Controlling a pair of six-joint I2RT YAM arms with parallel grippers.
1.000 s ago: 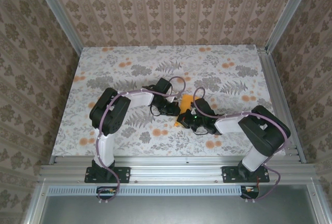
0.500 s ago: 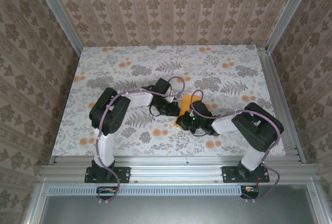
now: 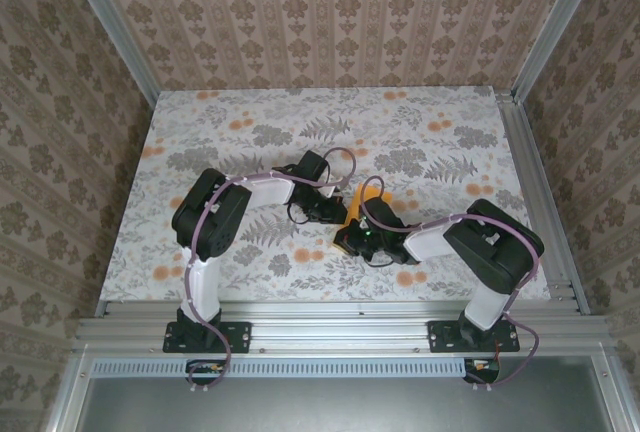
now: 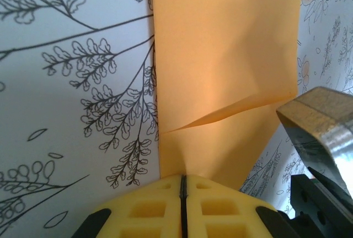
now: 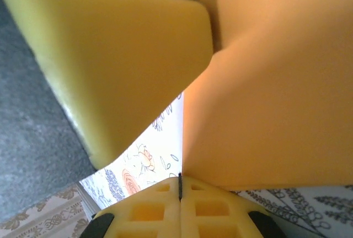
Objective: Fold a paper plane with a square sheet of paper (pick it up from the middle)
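Note:
The square sheet of paper point(image 3: 356, 195), bright orange and folded to a narrower strip, lies on the table between the two grippers. In the left wrist view the paper point(image 4: 226, 56) runs away from the tips, with one flap lifted along a slanted edge. My left gripper point(image 4: 182, 182) point(image 3: 337, 211) is shut, and a small ridge of paper runs into its seam. My right gripper point(image 5: 180, 182) point(image 3: 350, 238) is shut too, its tips against the paper's point(image 5: 276, 84) near left edge. I cannot tell if any paper is between them. The left gripper's yellow finger point(image 5: 121, 56) sits close by.
The table point(image 3: 250, 132) has a grey leaf print with small orange flower prints point(image 3: 301, 254). Metal rails point(image 3: 530, 182) and patterned walls close in the sides and back. The two arms meet at mid-table, wrists nearly touching; the right gripper's metal body point(image 4: 322, 133) looms at the edge.
My right gripper has slid left along the near end of the paper, closer to the left gripper, covering more of the orange. The left arm has stayed put.

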